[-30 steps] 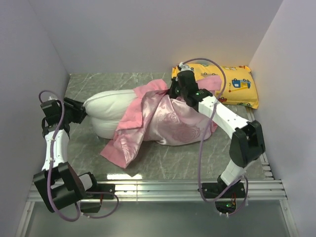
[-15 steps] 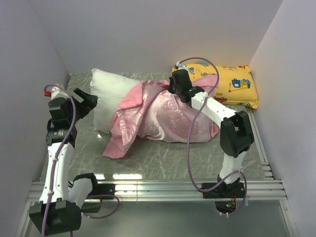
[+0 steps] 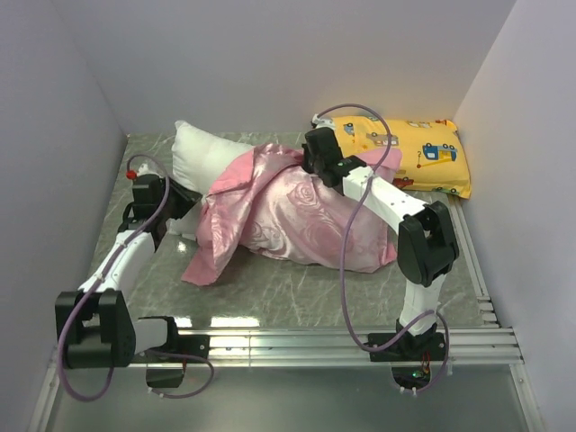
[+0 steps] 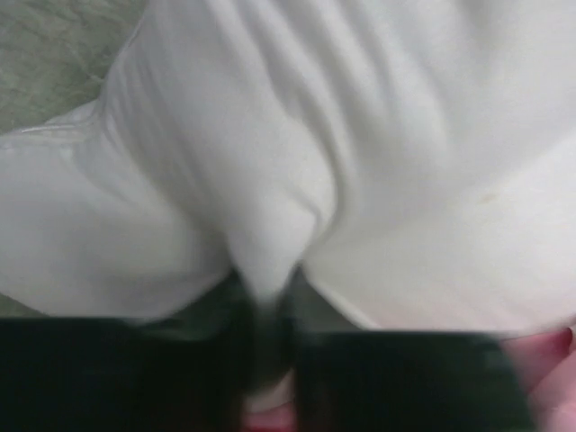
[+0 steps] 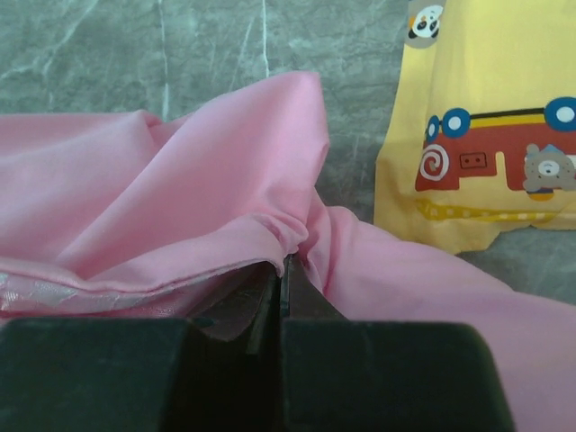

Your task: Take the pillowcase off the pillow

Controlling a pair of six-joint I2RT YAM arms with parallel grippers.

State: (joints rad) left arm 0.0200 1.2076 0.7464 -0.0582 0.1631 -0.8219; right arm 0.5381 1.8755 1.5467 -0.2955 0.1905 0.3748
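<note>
The white pillow lies at the back left, its right part still inside the shiny pink pillowcase. My left gripper is at the pillow's near left edge. In the blurred left wrist view a fold of the pillow runs down between the dark fingers of the left gripper, which are closing on it. My right gripper is at the pillowcase's back edge. In the right wrist view the right gripper is shut on a gathered fold of the pillowcase.
A yellow vehicle-print pillow lies at the back right, just beyond the right gripper, and shows as the yellow pillow in the right wrist view. Walls close in the left, back and right. A metal rail runs along the near edge.
The left gripper moved right and is closing on the pillow's near edge. The pillow swung toward the back left. The right gripper shifted slightly back-left with the pillowcase.
</note>
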